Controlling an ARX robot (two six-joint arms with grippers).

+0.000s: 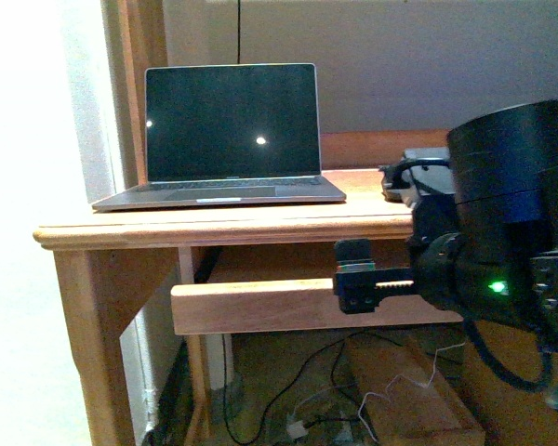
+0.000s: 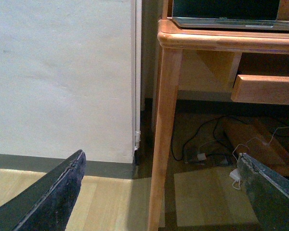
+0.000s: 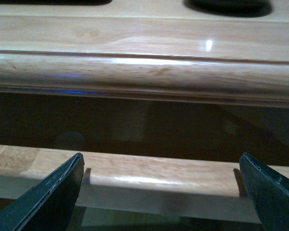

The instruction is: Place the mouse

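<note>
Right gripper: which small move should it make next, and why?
Probably move the right gripper forward a little, to push the drawer shut. The gripper is open and empty, level with the front of the open drawer under the desk edge, while the dark shape, likely the mouse, lies higher, on top.

The robot's right arm (image 1: 511,251) is reaching forward at mid-height, its gripper (image 1: 358,274) pointing left with a green light glowing on the wrist. Both wrist views are showing fingers (image 3: 48,197) spread wide (nothing between them); the left gripper (image 2: 159,192) is hanging low.
</note>
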